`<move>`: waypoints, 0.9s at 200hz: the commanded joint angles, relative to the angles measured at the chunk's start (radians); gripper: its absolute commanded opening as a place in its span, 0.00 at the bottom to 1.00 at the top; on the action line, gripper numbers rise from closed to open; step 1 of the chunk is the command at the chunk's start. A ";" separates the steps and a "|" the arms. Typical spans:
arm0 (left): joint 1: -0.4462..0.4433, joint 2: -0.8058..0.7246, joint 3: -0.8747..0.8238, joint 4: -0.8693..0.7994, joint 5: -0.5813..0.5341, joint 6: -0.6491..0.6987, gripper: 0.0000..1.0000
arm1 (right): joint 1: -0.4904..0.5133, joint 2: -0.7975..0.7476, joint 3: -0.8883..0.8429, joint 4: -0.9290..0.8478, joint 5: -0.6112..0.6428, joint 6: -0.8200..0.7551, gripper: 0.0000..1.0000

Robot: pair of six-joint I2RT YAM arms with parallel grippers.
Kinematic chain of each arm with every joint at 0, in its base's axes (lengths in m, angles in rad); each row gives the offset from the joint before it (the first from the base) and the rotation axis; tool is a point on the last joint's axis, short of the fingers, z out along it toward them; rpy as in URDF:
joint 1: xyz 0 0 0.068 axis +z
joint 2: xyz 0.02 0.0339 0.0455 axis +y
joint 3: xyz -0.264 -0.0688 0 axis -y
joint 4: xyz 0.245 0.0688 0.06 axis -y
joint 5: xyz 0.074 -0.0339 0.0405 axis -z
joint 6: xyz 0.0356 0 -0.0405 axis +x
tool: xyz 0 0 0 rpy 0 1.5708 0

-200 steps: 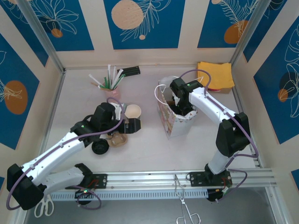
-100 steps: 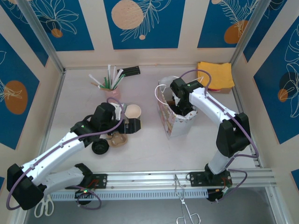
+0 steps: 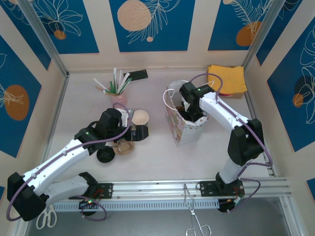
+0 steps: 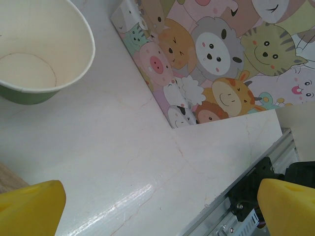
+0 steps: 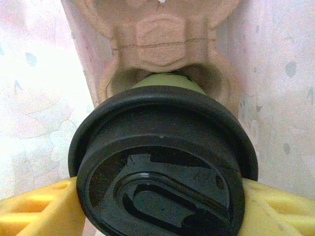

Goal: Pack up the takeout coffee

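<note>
A green takeout coffee cup with a black lid (image 5: 162, 167) sits in a pocket of a brown pulp cup carrier (image 5: 162, 34) inside the cartoon-animal paper bag (image 3: 179, 132). My right gripper (image 5: 162, 209) reaches down into the bag (image 5: 29, 88) and is shut on the lidded cup, a yellow finger on each side. My left gripper (image 3: 139, 131) hovers over the table, wide open with nothing between its yellow fingertips (image 4: 29, 209). Just beyond it stands an empty, lidless paper cup (image 3: 141, 117) (image 4: 42, 46), with the bag (image 4: 221, 64) to its right.
A loose black lid (image 3: 105, 155) and a brown pulp piece (image 3: 123, 147) lie under the left arm. A pink holder of straws (image 3: 118, 88) stands at the back left, yellow napkins (image 3: 226, 78) at the back right. Tongs (image 3: 194, 216) and scissors (image 3: 47, 217) lie beyond the front rail.
</note>
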 commanded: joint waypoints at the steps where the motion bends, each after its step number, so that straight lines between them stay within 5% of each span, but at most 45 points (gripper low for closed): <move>1: -0.016 -0.018 0.005 -0.006 0.006 -0.006 1.00 | -0.010 0.094 -0.076 0.036 0.013 -0.005 0.69; 180: -0.017 -0.011 0.006 -0.001 0.006 -0.005 1.00 | -0.026 0.091 -0.071 0.036 0.012 -0.005 0.69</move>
